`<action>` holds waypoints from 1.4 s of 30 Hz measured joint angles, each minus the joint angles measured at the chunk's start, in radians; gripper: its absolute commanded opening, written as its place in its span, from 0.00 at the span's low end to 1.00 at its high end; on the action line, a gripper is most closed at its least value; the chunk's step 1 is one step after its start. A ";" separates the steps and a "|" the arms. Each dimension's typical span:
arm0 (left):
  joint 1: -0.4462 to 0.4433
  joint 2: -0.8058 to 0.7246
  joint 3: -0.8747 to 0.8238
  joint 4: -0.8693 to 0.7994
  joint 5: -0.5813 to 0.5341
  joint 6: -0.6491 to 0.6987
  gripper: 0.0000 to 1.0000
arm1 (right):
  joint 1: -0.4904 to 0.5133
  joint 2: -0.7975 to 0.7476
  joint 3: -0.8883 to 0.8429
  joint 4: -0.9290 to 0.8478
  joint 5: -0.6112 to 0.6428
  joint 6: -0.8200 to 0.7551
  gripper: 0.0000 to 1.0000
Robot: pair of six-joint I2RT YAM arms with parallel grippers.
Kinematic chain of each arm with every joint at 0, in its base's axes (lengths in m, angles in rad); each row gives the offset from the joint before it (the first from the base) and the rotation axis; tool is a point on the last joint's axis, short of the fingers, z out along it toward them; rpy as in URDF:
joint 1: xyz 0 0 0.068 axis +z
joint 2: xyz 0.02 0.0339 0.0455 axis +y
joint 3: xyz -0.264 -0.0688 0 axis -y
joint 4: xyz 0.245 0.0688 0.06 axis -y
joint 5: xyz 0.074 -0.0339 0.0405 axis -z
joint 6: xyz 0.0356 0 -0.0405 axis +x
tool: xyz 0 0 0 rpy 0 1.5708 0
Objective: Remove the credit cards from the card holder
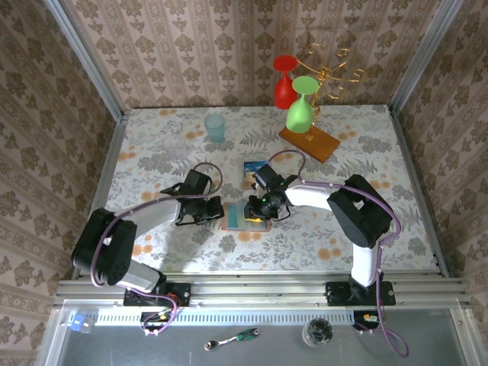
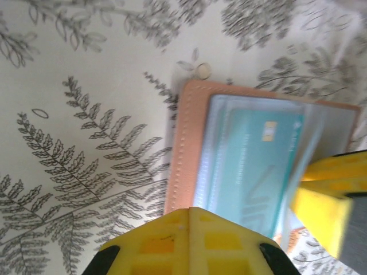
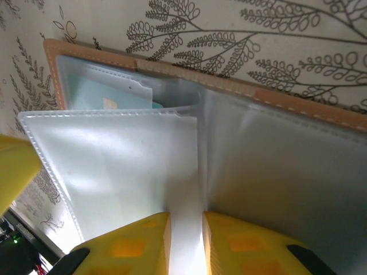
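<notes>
Nearest, below the rail that carries the arm bases, lie a small wrench (image 1: 232,339) and a dark jar (image 1: 319,332), both well apart from the work; neither matters here.

On the flowered worktop (image 1: 366,156) the card holder (image 1: 233,217) lies open and flat between the two arms; the left hand (image 1: 200,211) sits at its left edge with its fingers pressed together and nothing between them, apparently pinning the tan cover (image 2: 182,143) down; the right hand (image 1: 259,207) is over the holder's right half, its fingers narrow and pinching a clear sleeve leaf (image 3: 114,166), which stands lifted off the page beneath.

A teal card (image 2: 258,166) is lodged in the sleeve, chip end showing (image 3: 97,94); so the main pull is not yet done. Just beyond the holder, partly under the right arm, lies a blue card (image 1: 252,169) on the worktop; I judge it to be one already out, which puts the task somewhere past its start, with at least the teal card left; whether others hide in the leaves I cannot tell.

The limp leaf itself is held aside, leaving the teal card exposed.

Farther back stand a teal cup (image 1: 215,126) and a clear glass (image 1: 175,146); farthest, a wooden base (image 1: 313,145) with a gold rack (image 1: 329,70), a green glass (image 1: 300,113) and a red glass (image 1: 284,90); all are well apart from the hands.
</notes>
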 measured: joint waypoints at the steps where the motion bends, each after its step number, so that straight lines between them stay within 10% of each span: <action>1: -0.005 -0.015 0.002 0.000 -0.002 -0.005 0.03 | -0.002 -0.001 -0.005 0.010 -0.004 0.002 0.24; 12: -0.068 0.001 0.032 0.065 0.036 -0.078 0.30 | -0.011 -0.003 -0.025 0.051 -0.023 0.009 0.24; 42: -0.094 0.116 0.079 0.187 0.135 -0.127 0.25 | -0.027 -0.106 -0.026 0.002 0.013 0.002 0.27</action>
